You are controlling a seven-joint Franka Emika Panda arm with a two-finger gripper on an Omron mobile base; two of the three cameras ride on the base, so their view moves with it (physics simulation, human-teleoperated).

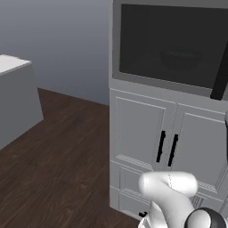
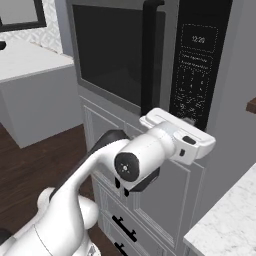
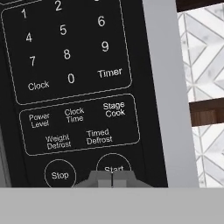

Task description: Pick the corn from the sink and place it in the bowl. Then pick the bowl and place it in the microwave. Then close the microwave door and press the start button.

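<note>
Gripper (image 3: 112,178) was clenched, nothing held, tips right at Start button (image 3: 113,165). Risk: slight drift twd Stop button (image 3: 60,175) w/ microwave door (image 2: 116,52) already closed.

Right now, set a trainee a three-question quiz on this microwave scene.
1. True or false: the microwave door is shut.
2. Which button does the gripper sit at: A) Stop B) Start C) Timer?
3. What shows faintly through the door glass in the left base view?

Key: 1 true. 2 B; the gripper's shut tips meet at the Start button's lower edge. 3 The bowl, inside the microwave.
</note>
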